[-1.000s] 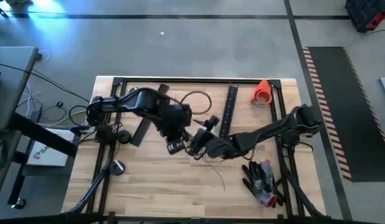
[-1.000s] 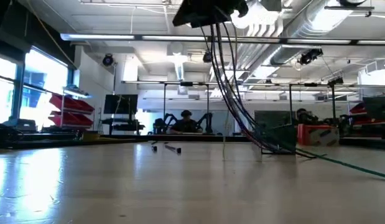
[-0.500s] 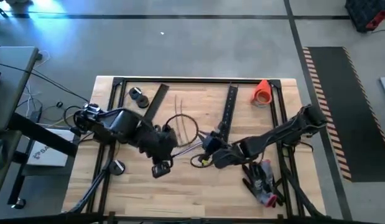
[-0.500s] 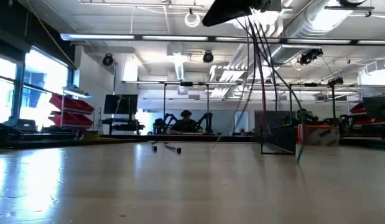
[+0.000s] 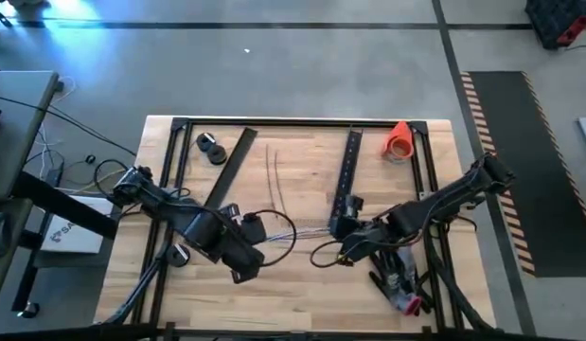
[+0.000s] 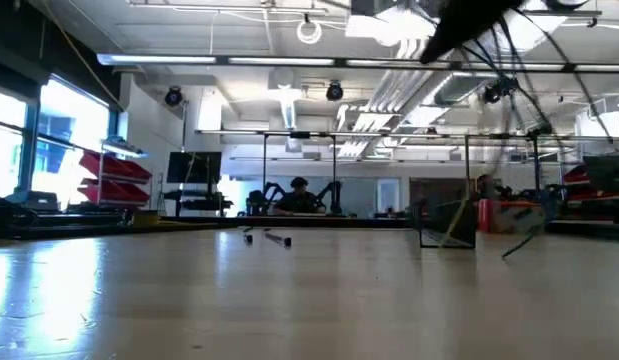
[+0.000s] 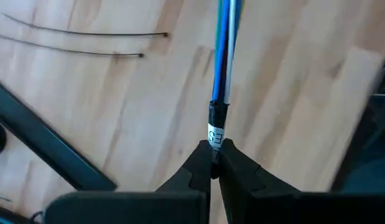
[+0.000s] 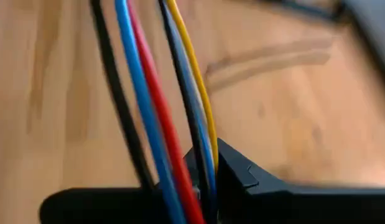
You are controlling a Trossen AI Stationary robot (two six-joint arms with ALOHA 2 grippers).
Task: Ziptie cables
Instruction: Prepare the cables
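Wooden table (image 5: 293, 284) with a black frame along its edges. Lying on it: two flat black strips, one (image 5: 228, 170) beyond the left gripper (image 5: 252, 230), one (image 5: 348, 169) beyond the right gripper (image 5: 342, 227); an orange cone (image 5: 399, 139) at the far corner; gloves (image 5: 399, 277) beside the right arm.

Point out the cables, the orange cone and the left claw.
cables (image 7: 224, 56), left wrist view: the blue strands above the white label.
orange cone (image 5: 399, 139), high view: the middle of its body, at the table's far right corner.
left claw (image 7: 212, 163), left wrist view: where its fingertips pinch the cables.
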